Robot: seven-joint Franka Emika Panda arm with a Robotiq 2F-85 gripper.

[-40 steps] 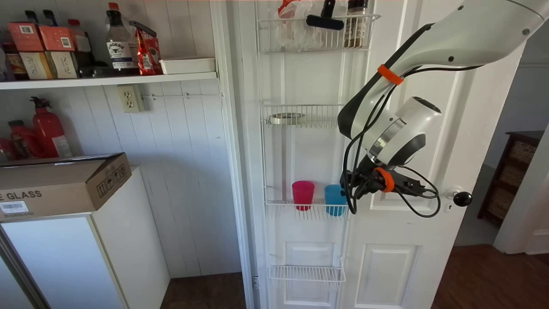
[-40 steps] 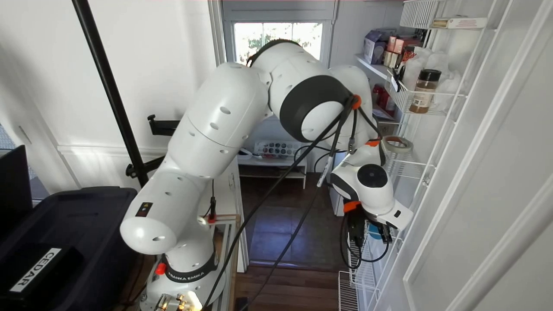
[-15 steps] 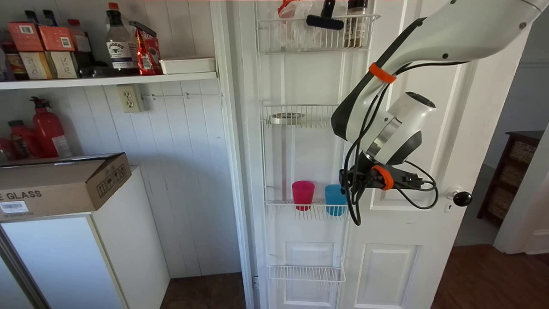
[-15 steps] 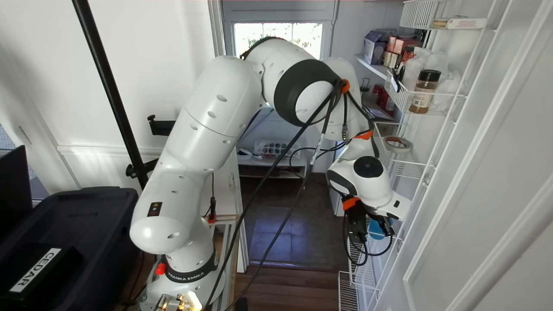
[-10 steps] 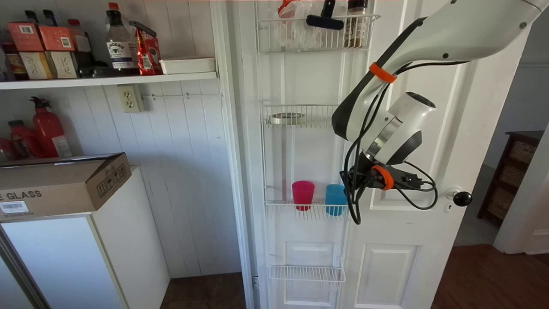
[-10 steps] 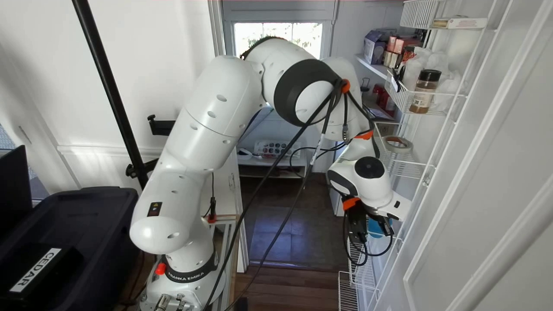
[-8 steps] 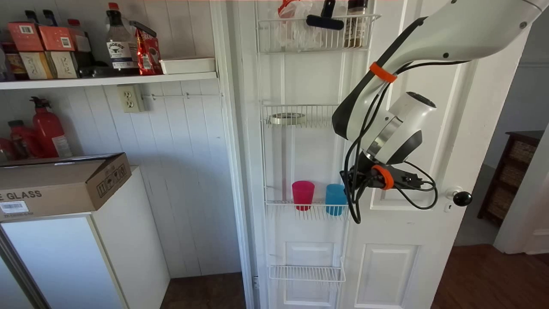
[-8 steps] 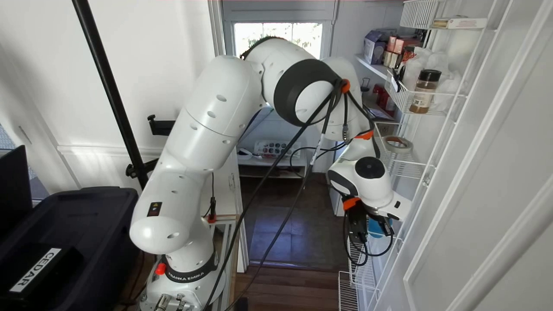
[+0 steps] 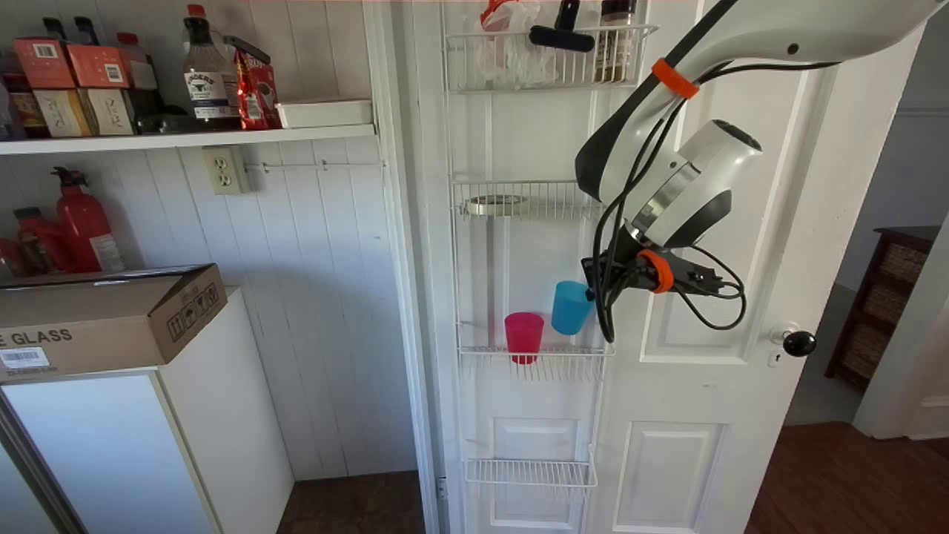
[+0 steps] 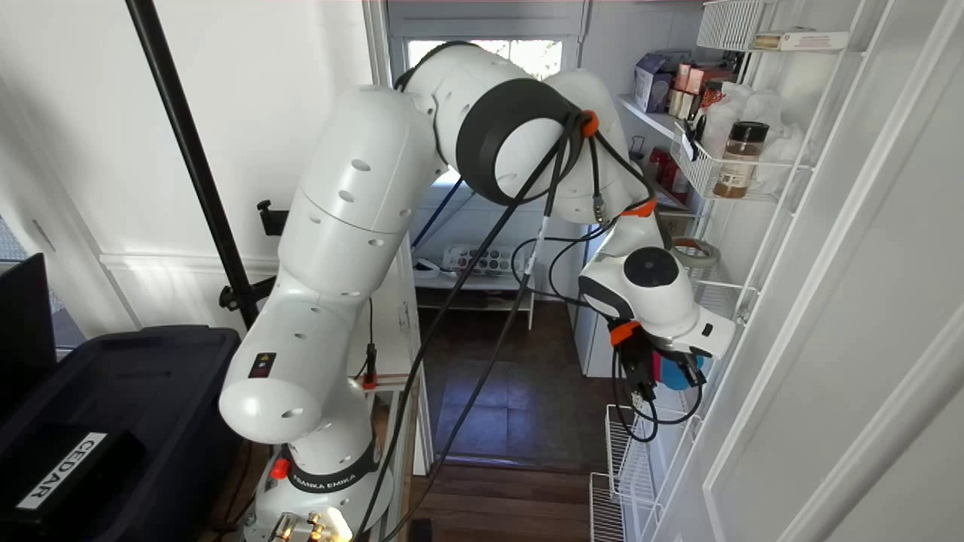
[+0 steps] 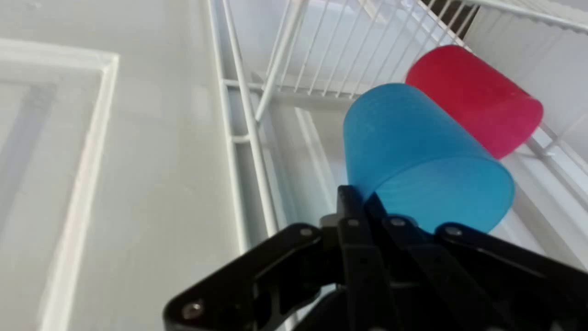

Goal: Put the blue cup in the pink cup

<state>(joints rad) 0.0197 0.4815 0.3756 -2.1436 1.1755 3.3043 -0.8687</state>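
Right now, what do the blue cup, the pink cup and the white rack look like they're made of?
Blue cup: probably smooth, satiny plastic; its thin wall seems to let light through.
Pink cup: likely plastic too, with the same smooth, satiny look.
White rack: looks like metal wire, with thin, straight rods; its white coat could be paint or plastic.
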